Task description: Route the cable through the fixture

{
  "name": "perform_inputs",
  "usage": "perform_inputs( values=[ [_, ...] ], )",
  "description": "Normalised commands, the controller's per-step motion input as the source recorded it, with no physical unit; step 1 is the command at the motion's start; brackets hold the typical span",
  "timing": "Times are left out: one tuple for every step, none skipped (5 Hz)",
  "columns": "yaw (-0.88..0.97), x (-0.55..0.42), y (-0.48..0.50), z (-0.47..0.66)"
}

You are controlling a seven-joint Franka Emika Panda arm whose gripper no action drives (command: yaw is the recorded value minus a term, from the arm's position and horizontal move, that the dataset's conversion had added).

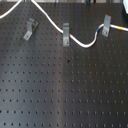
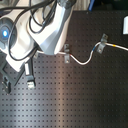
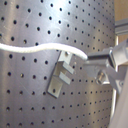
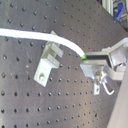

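Note:
The white cable (image 1: 82, 44) runs from the top left of the first exterior view through two upright grey clips and off the first exterior view's right. The leaning grey fixture (image 1: 31, 29) stands alone at the left, with no cable in it. In both wrist views my gripper (image 3: 89, 60) (image 4: 88, 58) is shut on the cable (image 3: 35, 48) (image 4: 35, 36), which passes just over the top of the fixture (image 3: 62, 76) (image 4: 47, 63). The gripper is out of the first exterior view. The arm (image 2: 42, 30) hides the fixture in the second exterior view.
The black perforated board (image 1: 65, 90) fills the scene. The middle clip (image 1: 66, 37) (image 2: 66, 50) and the right clip (image 1: 106, 26) (image 2: 102, 43) hold the cable. A white object (image 2: 125, 25) sits at the second exterior view's right edge.

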Motion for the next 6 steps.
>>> perform_inputs(
  values=[
    [0.0, 0.0, 0.0, 0.01],
    [0.0, -0.022, -0.03, 0.27],
    [0.0, -0.087, -0.119, 0.44],
    [0.0, -0.116, -0.159, 0.45],
    [0.19, -0.124, -0.07, 0.48],
    [0.71, -0.246, 0.078, 0.33]
  ],
)
